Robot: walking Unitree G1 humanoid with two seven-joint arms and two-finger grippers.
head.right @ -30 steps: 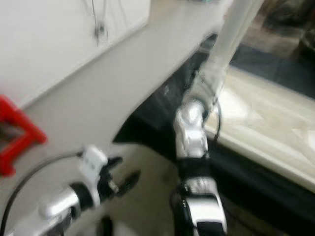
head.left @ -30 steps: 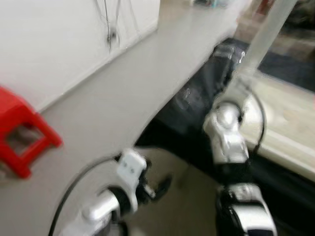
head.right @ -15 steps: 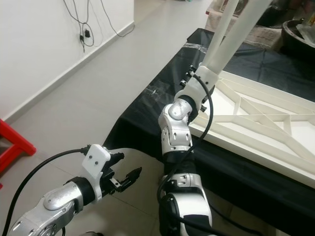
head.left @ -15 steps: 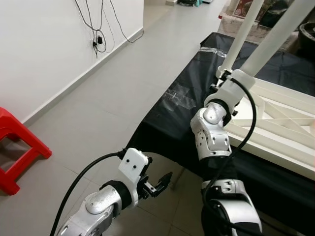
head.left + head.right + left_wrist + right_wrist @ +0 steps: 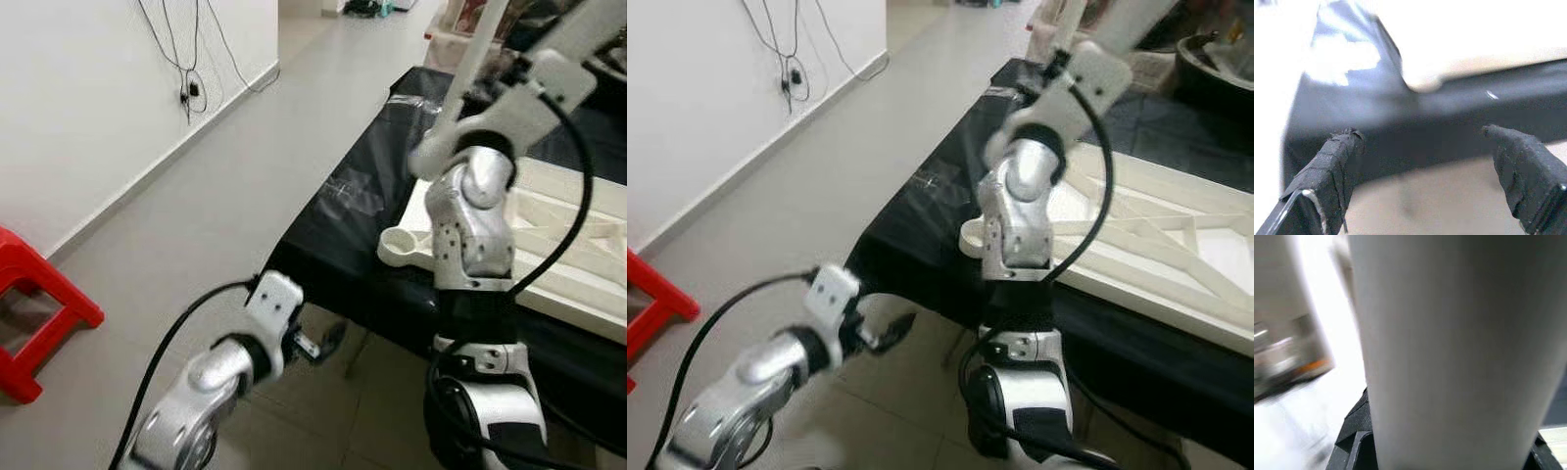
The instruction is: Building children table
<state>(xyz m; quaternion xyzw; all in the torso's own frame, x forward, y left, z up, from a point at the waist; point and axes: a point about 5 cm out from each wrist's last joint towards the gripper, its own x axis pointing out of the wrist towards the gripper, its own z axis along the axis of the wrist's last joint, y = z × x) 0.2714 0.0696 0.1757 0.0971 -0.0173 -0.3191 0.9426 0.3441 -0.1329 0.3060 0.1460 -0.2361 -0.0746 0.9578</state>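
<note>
On the right, over the black-draped platform, I see the white tabletop lying underside up, ribs showing, a round leg socket at its near corner. My right gripper has its fingers clamped round a white table leg, held up beyond the frame. The leg looks stiff, light, smooth and likely slippery, so I judge a grip low near its end steadies it best. My left gripper hangs spread wide and empty at about table height.

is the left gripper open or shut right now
Open. In the left wrist view its two black fingers stand wide apart with nothing between them, the left gripper facing the black-covered table edge.
</note>
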